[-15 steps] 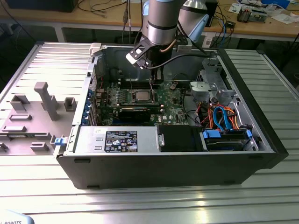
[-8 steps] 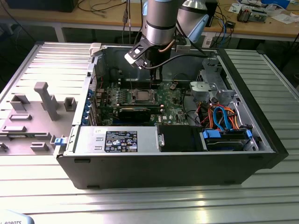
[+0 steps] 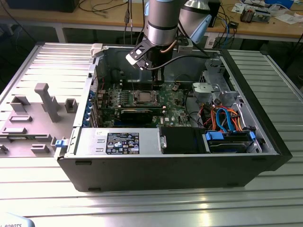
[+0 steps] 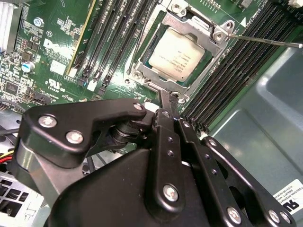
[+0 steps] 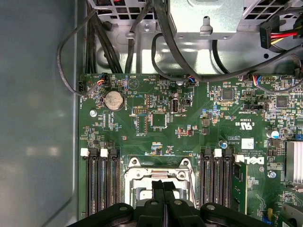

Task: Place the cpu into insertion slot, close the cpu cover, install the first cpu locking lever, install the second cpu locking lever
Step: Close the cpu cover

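1. Gripper [image 4: 169,98] linkage sits closest in both wrist views. Its fingers [image 5: 157,189] are pressed together, and nothing shows between them.
2. Fingertips hover at the edge of the insertion slot [image 4: 141,70], near one corner. I cannot tell whether they touch it.
3. The cpu [image 4: 176,53] lies flat in the slot with its silver top facing up.
4. The cpu cover [image 4: 195,29] is down, framing the cpu through its window.
5. A thin lever rod [image 4: 265,41] sticks out from a slot corner, across the memory slots [image 4: 118,42].
6. In the exterior view the arm reaches down into the open computer case [image 3: 189,170], above the green motherboard [image 5: 189,118].
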You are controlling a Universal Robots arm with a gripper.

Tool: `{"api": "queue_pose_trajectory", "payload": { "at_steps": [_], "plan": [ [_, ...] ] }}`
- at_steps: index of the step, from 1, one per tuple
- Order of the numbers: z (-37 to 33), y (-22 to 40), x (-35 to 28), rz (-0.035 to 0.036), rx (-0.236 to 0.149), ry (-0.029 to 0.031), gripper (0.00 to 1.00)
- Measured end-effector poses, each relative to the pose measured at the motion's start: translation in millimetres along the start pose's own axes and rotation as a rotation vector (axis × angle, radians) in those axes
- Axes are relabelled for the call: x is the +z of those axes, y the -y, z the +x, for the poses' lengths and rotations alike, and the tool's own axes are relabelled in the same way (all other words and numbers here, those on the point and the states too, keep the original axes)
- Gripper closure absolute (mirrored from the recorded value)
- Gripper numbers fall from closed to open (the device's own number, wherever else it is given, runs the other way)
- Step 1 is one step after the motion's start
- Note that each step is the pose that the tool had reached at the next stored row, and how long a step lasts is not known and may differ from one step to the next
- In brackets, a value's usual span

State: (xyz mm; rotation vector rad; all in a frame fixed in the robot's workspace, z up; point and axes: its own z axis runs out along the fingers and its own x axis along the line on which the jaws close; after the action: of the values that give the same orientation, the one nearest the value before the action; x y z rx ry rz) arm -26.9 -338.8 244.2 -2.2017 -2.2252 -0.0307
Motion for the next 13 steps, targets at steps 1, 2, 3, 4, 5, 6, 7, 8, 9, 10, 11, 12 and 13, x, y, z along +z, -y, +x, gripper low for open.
{"api": "queue_pose_trajectory", "payload": {
  "at_steps": [1,2,3,4,5,6,7,8,9,10,11,12,13],
  "plan": [
    [0.0,0.0,0.0,0.0000,0.000,0.0000,0.89],
    [0.0,0.0,0.0,0.0000,0.000,0.0001,0.89],
    [0.0,0.0,0.0,0.0000,0.000,0.0000,0.89],
    [-0.1,0.1,0.1,0.0000,0.000,0.0001,0.89],
    [-0.1,0.1,0.1,0.0000,0.000,0.0001,0.89],
    [-0.1,0.1,0.2,0.0000,0.000,0.0001,0.89],
    [-0.1,0.2,0.2,0.0000,0.000,0.0000,0.89],
    [-0.1,0.3,0.3,0.0000,0.000,0.0000,0.89],
    [0.0,0.7,0.3,0.0000,0.000,0.0000,0.89],
    [0.0,4.5,0.3,0.0001,0.000,-0.0003,0.89],
    [0.0,8.7,0.3,-0.0001,0.000,0.0000,0.89],
    [0.1,11.4,0.6,0.0000,0.000,0.0000,0.89],
    [0.0,12.3,1.9,0.0011,0.000,0.0000,0.89]
  ]
}}
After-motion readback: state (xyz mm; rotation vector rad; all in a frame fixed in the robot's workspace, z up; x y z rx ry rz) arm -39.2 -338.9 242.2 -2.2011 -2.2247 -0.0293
